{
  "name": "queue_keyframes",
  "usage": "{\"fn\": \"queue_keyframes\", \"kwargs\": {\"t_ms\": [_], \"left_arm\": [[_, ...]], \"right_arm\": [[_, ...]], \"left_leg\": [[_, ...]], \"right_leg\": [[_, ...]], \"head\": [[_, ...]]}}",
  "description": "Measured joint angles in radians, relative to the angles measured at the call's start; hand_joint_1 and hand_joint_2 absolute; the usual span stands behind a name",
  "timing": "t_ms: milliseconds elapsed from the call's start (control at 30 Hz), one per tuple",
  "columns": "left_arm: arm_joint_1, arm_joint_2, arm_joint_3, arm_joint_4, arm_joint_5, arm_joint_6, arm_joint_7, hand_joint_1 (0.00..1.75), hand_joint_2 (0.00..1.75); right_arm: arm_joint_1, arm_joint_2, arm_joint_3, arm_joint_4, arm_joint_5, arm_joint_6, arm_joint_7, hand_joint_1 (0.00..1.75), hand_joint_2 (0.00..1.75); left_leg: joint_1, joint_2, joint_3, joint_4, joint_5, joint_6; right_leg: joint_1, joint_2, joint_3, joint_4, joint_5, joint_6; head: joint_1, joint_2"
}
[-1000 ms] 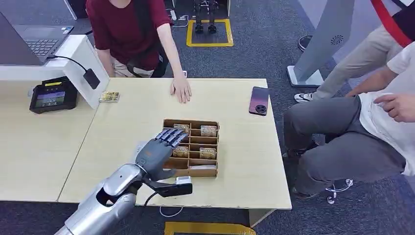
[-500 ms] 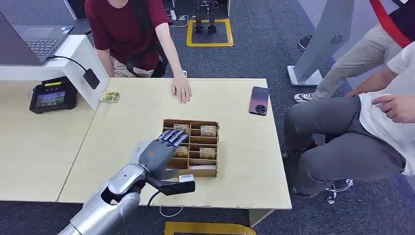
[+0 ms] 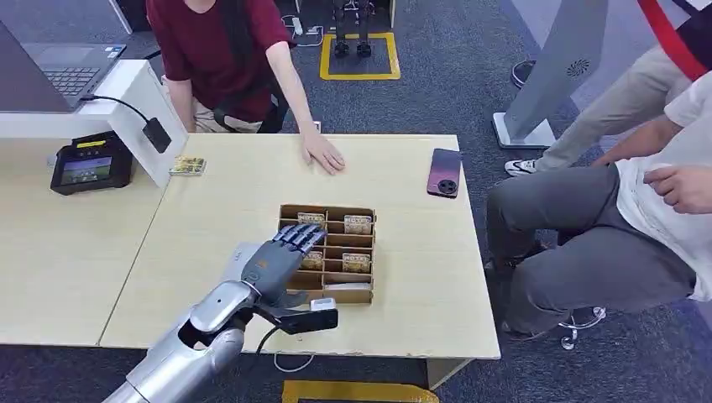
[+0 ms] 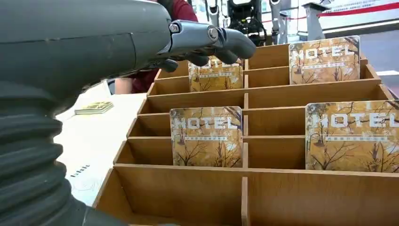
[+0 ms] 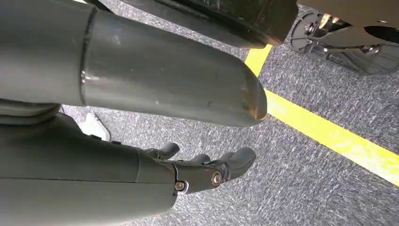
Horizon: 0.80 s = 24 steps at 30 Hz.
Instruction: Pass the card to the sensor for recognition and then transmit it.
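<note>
Head view: left hand over card box

Left hand (image 3: 273, 262), fingers spread and holding nothing, hovers at frame centre over the wooden divider box (image 3: 357, 294) with upright hotel cards (image 3: 357, 224). Card reader (image 3: 91, 162) upper left; phone (image 3: 444, 172) upper right; person's hand (image 3: 326, 156) on table. Right hand (image 5: 207, 169) loosely spread above carpet.

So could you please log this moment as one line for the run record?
left hand: open over card box | cards: in slots, none held | right hand: hanging, empty
</note>
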Motion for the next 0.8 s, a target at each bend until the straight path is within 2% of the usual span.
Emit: {"fn": "queue_keyframes", "kwargs": {"t_ms": [267,300,333,800], "left_arm": [[0.000,0.000,0.000,0.007,0.000,0.001,0.000,0.00,1.75],[0.000,0.000,0.000,0.008,0.000,0.001,0.000,0.35,1.75],[0.000,0.000,0.000,0.008,0.000,0.001,0.000,1.75,1.75],[-0.005,0.019,0.000,0.013,0.023,0.001,-0.021,1.75,1.75]], "right_arm": [[0.000,0.000,0.001,0.000,0.000,0.000,0.000,0.00,0.00],[0.000,0.000,0.001,0.000,0.000,0.000,0.000,0.00,0.00],[0.000,0.000,0.001,0.000,0.000,0.000,0.000,0.00,0.00],[-0.005,0.000,0.009,0.000,0.000,0.002,-0.002,0.00,0.00]], "left_leg": [[0.000,0.000,0.000,0.000,0.000,0.000],[0.000,0.000,0.000,0.000,0.000,0.000],[0.000,0.000,0.000,0.000,0.000,0.000],[0.000,0.000,0.000,0.000,0.000,0.000]], "right_leg": [[0.000,0.000,0.000,0.000,0.000,0.000],[0.000,0.000,0.000,0.000,0.000,0.000],[0.000,0.000,0.000,0.000,0.000,0.000],[0.000,0.000,0.001,0.000,0.000,0.000]], "head": [[0.000,0.000],[0.000,0.000],[0.000,0.000],[0.000,0.000]]}}
